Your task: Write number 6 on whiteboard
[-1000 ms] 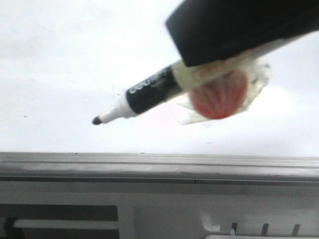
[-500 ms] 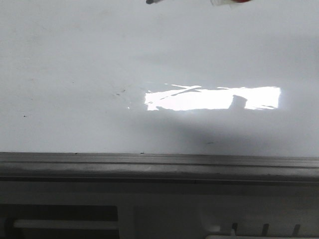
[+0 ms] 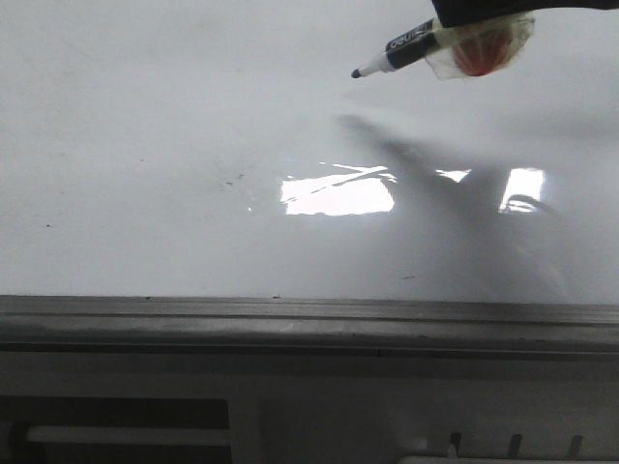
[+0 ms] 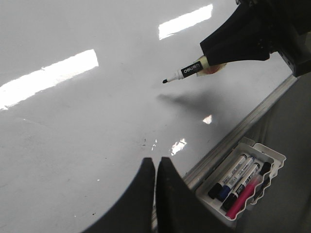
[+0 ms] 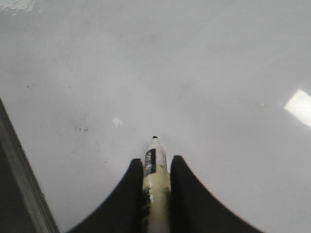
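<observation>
The whiteboard (image 3: 145, 145) is glossy white with glare patches; it also shows in the left wrist view (image 4: 73, 121) and the right wrist view (image 5: 218, 58). I see no number 6 on it, only faint specks. My right gripper (image 5: 156, 162) is shut on a black-and-white marker (image 5: 155, 167), uncapped, with tape around its barrel. In the front view the marker (image 3: 401, 46) is at the top right, tip pointing left, held above the board with its shadow below it. It also shows in the left wrist view (image 4: 187, 71). My left gripper (image 4: 156, 160) is shut and empty over the board's near edge.
A grey metal edge strip (image 3: 309, 319) runs along the board's near side, with a grey slotted panel (image 3: 290, 416) in front of it. A white tray (image 4: 272, 160) holding several markers sits beside the board's edge near my left gripper.
The marker was low and close in the front view, rose almost out of the top edge, and is now back in view at the top right, farther over the board.
</observation>
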You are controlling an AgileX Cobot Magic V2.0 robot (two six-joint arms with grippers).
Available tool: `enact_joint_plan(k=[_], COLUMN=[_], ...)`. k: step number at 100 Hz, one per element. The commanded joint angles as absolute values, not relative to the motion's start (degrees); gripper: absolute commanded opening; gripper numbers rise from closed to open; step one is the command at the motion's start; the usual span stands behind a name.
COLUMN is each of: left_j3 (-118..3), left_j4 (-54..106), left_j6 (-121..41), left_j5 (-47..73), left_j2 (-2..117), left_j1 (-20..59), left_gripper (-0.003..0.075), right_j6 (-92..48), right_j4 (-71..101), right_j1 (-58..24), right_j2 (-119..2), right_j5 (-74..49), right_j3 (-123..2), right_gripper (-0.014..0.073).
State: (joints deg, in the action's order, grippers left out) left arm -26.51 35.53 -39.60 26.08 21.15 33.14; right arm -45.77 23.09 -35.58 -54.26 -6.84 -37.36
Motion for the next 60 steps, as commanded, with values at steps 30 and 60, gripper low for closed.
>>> enact_joint_plan(k=[30,60], left_j3=[-28.04,-28.04], left_j4=[37.33,37.33], left_j6=[-38.99,-38.99], left_j5=[22.29,22.29], left_j2=[21.49,21.49], left_j1=[32.93,32.93], left_gripper=[-0.0019,-0.0019], right_j6=[-46.05,-46.05], right_j4=[25.43,28.98], right_j1=[-30.2,-30.91], right_j2=[-57.08,-58.19], right_j5=[-4.69,-16.9], right_j3=[-38.96,-38.96], right_gripper=[-0.0053,-0.0053])
